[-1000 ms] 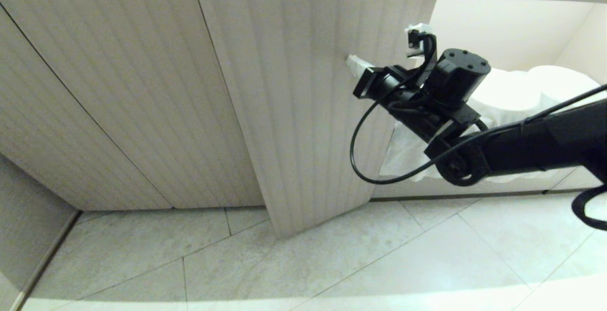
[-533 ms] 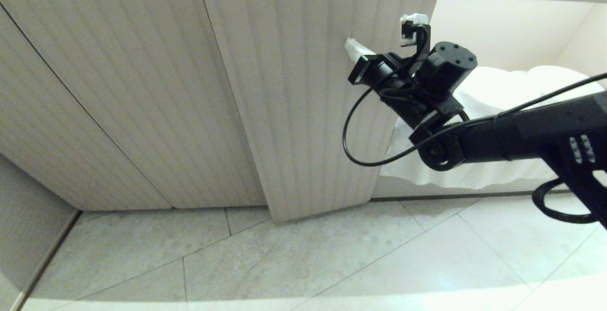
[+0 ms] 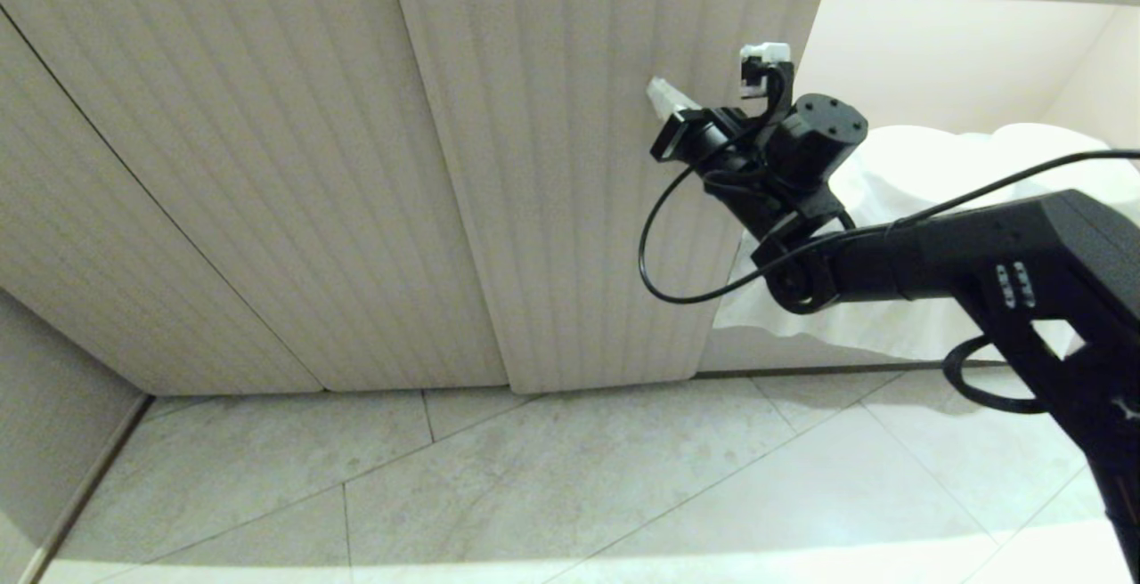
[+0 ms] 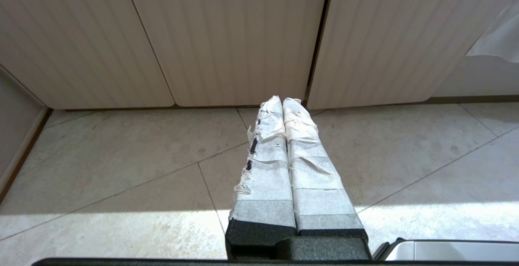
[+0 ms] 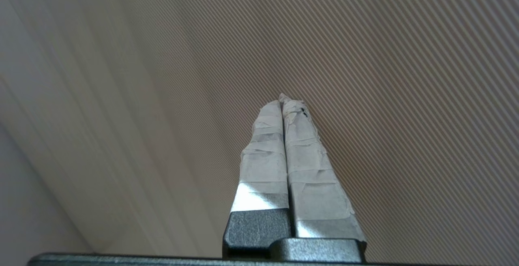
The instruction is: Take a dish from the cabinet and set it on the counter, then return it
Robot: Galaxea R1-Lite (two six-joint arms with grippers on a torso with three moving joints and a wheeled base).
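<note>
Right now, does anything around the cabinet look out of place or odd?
Nothing looks damaged or spilled. The right gripper, shut, points at the ribbed cabinet door, which looks about flush with its neighbours. Beside it, an open white compartment shows cloth-draped shapes. No dish is in sight.
</note>
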